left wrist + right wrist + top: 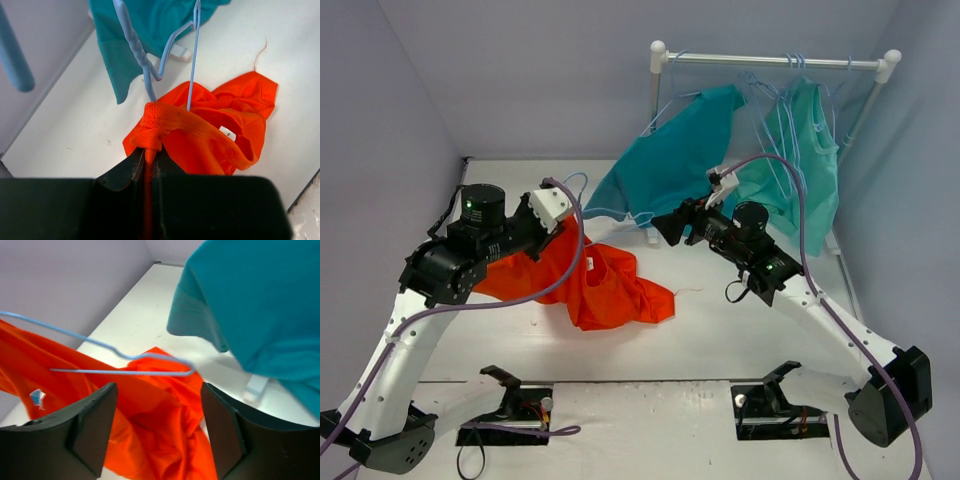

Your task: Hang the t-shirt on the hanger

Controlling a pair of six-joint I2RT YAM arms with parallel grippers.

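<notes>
The orange-red t-shirt (610,285) lies bunched on the white table, its collar end lifted. My left gripper (567,237) is shut on the collar rib (150,125); the white neck label (227,133) shows just to the right. The pale blue hanger (145,65) stands with its lower part going down into the neck opening. In the right wrist view the hanger (125,371) runs across above the t-shirt (160,430). My right gripper (665,228) hovers open over the shirt's far side, its jaws (157,395) wide apart with nothing between them.
A white rack (775,62) at the back right carries a teal-blue shirt (670,160), a green-teal garment (800,150) and spare hangers. The teal shirt hangs low, close beside my right gripper. Grey walls close in the left and the back.
</notes>
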